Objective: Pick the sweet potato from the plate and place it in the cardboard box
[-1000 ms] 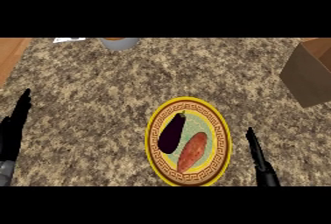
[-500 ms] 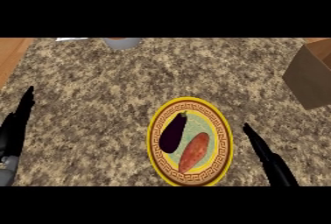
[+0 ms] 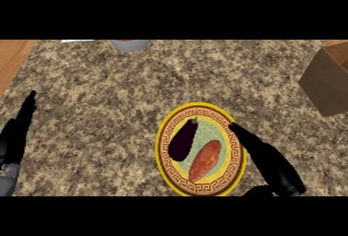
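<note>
An orange sweet potato [image 3: 205, 160] lies on a yellow-rimmed patterned plate [image 3: 171, 179], beside a dark purple eggplant [image 3: 182, 139] on its left. My right hand [image 3: 268, 161] is open with straight fingers stretched over the plate's right rim, just right of the sweet potato and apart from it. The cardboard box [image 3: 327, 83] stands at the right edge of the counter, partly cut off. My left hand [image 3: 16, 133] rests open at the left edge, fingers up.
A grey round container [image 3: 129, 44] sits at the counter's far edge, cut off by the view's top. A wooden floor strip shows at the far left. Speckled granite counter lies between the plate and the box.
My right hand has moved up and left from beside the plate until its fingers reach over the right rim. The left hand has hardly moved.
</note>
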You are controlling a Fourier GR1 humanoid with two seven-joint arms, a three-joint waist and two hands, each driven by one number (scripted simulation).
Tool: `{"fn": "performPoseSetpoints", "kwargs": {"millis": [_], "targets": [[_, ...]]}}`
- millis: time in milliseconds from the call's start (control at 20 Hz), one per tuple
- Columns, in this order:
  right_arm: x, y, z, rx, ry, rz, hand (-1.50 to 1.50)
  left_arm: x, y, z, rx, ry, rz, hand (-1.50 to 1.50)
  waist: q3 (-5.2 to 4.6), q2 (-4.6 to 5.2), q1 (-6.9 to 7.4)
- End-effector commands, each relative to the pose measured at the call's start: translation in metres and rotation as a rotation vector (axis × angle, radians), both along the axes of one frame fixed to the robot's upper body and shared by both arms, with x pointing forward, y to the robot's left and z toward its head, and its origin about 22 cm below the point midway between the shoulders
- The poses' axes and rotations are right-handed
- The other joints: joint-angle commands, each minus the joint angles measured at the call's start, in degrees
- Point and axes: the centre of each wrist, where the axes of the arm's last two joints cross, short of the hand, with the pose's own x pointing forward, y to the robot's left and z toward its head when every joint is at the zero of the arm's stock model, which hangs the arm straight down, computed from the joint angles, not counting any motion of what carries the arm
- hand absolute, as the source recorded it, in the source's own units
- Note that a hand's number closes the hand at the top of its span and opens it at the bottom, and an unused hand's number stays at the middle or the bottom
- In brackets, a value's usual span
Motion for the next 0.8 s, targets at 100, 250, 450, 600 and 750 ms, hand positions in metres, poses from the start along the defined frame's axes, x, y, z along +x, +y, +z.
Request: {"fn": "performPoseSetpoints", "kwargs": {"millis": [100, 250, 450, 600, 750], "targets": [[0.029, 0.008, 0.005, -0.085, 0.084, -0.003, -1.5, -0.009, -0.007, 0.004, -0.015, 0.008, -0.006, 0.0, 0.11, -0.06, -0.12], [0.032, 0.013, -0.002, -0.088, 0.101, 0.02, -1.5, 0.007, -0.008, -0.008, 0.0, 0.012, 0.011, 0.0, 0.1, -0.01, -0.52], [0.017, 0.033, -0.013, -0.088, 0.09, 0.021, -1.5, -0.015, -0.009, -0.005, -0.013, 0.001, -0.003, 0.0, 0.11, -0.1, -0.33], [0.038, 0.043, 0.002, -0.107, 0.102, 0.019, -1.5, -0.001, 0.0, -0.004, -0.007, -0.003, -0.009, 0.0, 0.1, -0.05, -0.39], [0.02, 0.048, -0.003, -0.084, 0.098, 0.034, -1.5, -0.01, -0.01, 0.006, -0.005, 0.003, -0.006, 0.0, 0.11, -0.13, -0.3]]}}
